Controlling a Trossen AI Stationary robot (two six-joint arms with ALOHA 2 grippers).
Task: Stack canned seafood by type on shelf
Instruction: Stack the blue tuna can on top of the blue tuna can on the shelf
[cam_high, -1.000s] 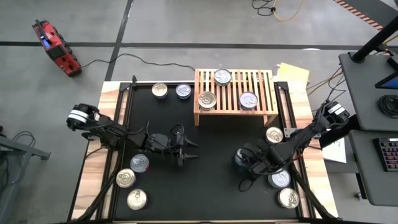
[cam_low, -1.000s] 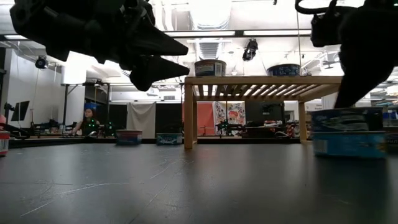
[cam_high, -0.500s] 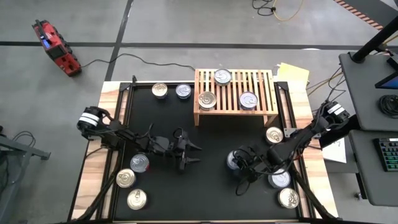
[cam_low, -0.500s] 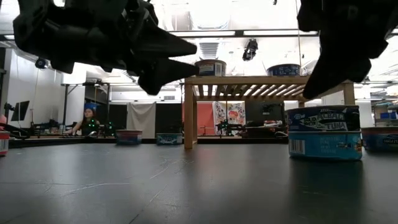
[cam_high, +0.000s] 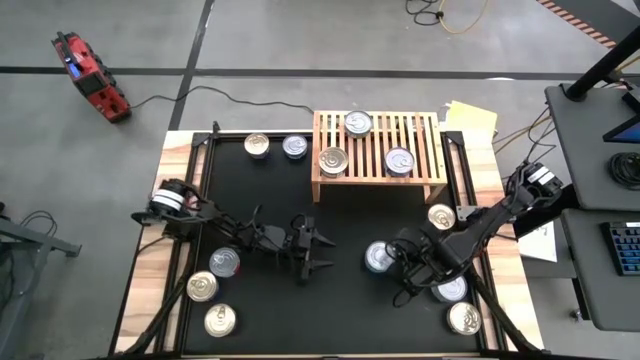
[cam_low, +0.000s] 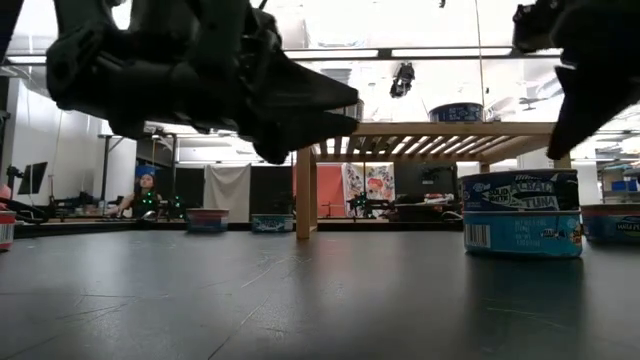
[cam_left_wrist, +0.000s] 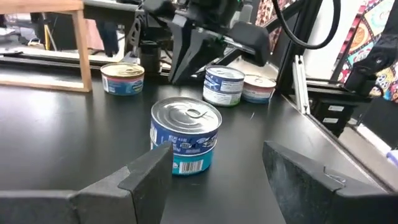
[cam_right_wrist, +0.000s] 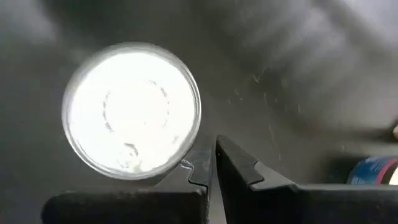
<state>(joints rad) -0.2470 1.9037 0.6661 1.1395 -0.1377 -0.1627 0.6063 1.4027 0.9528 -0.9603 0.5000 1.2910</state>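
**Both arms low over the mat, a blue tin between them**

We took the blue-labelled tin (cam_high: 380, 257) standing upright on the black mat (cam_high: 345, 320), in front of the wooden shelf (cam_high: 378, 150), as our landmark. The left arm reached across the mat from its base at the table's left edge, stretched out low and nearly level, and its gripper (cam_high: 322, 252) pointed at the tin from the left, a short gap short of it. Its jaws stood apart, empty; in the left wrist view the tin (cam_left_wrist: 186, 135) appeared beyond and between the two dark fingers (cam_left_wrist: 147, 176), touching neither.

The right arm came in from the table's right edge, bent downward, with its gripper (cam_high: 407, 262) just beside the tin on the right. Its fingers (cam_right_wrist: 200, 165) were pressed together, holding nothing, their tips at the rim of the tin's silver lid (cam_right_wrist: 132, 109); we could not tell whether they touched it.

Three tins rested on the shelf's slatted top, behind the landmark tin: one at the back (cam_high: 358, 123), one at the front left (cam_high: 333, 160) and one at the right (cam_high: 399, 160). Two more (cam_high: 257, 146) stood on the mat left of the shelf. Three tins (cam_high: 224, 263) lay to the landmark's left, beyond the left arm, and three (cam_high: 441, 216) to its right.
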